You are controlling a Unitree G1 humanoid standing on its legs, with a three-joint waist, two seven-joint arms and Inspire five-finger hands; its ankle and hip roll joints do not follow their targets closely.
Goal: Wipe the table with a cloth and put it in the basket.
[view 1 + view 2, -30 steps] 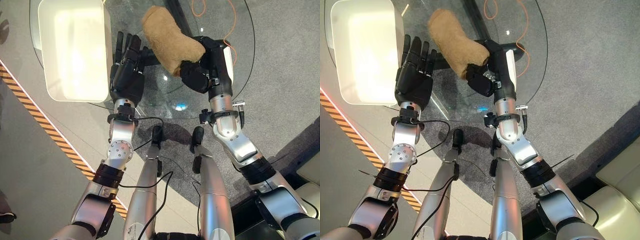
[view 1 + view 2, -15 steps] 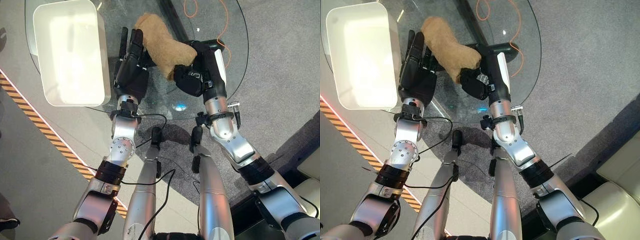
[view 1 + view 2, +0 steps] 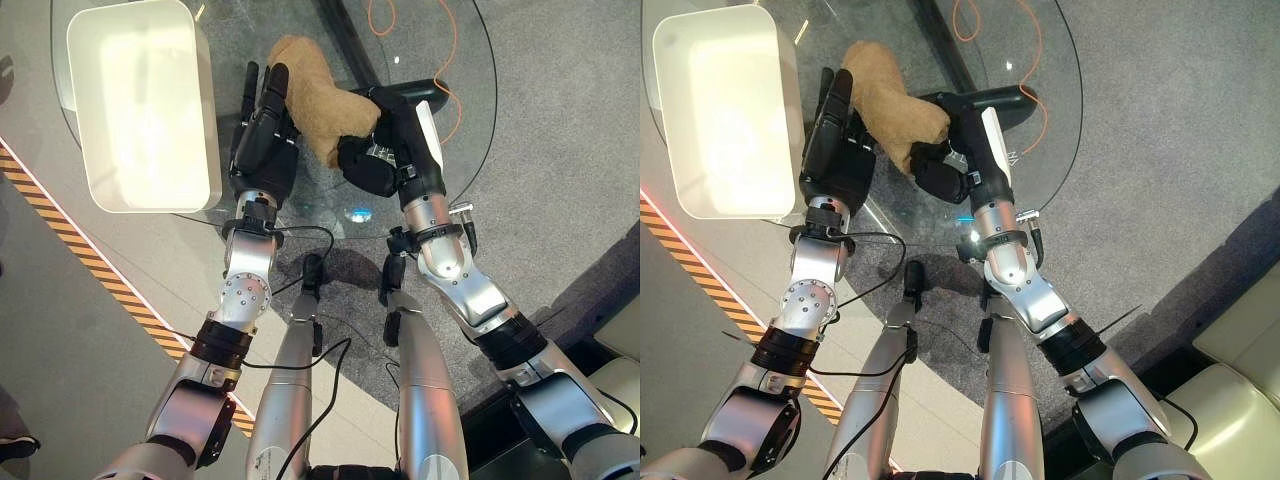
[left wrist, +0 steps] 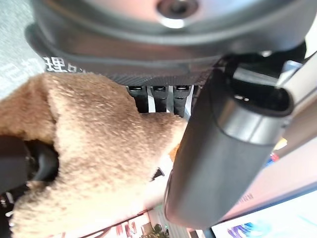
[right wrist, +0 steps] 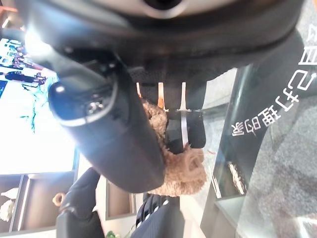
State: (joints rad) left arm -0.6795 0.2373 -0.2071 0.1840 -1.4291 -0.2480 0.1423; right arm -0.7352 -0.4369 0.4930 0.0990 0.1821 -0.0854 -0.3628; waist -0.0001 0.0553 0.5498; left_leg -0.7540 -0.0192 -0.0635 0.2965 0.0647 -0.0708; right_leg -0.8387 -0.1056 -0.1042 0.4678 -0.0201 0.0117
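Note:
A tan fluffy cloth (image 3: 312, 92) hangs above the round glass table (image 3: 312, 196), bunched in my right hand (image 3: 372, 162), which is shut on its near end. My left hand (image 3: 262, 148) stands just left of the cloth with straight fingers, which lie along its side. In the left wrist view the cloth (image 4: 99, 163) presses against that hand's palm beside the thumb (image 4: 223, 148). In the right wrist view the cloth (image 5: 174, 168) shows past curled fingers. The white basket (image 3: 212, 120) stands on the table's left part, just left of my left hand.
An orange cable (image 3: 452, 80) and the table's dark base (image 3: 345, 40) show through the glass. Yellow-black striped tape (image 3: 90, 265) crosses the floor on the left. A pale seat (image 3: 1230, 400) sits at the lower right.
My right hand has carried the cloth leftwards. My left hand has hardly moved, and its fingers now lie against the cloth. The camera shifted a little early on.

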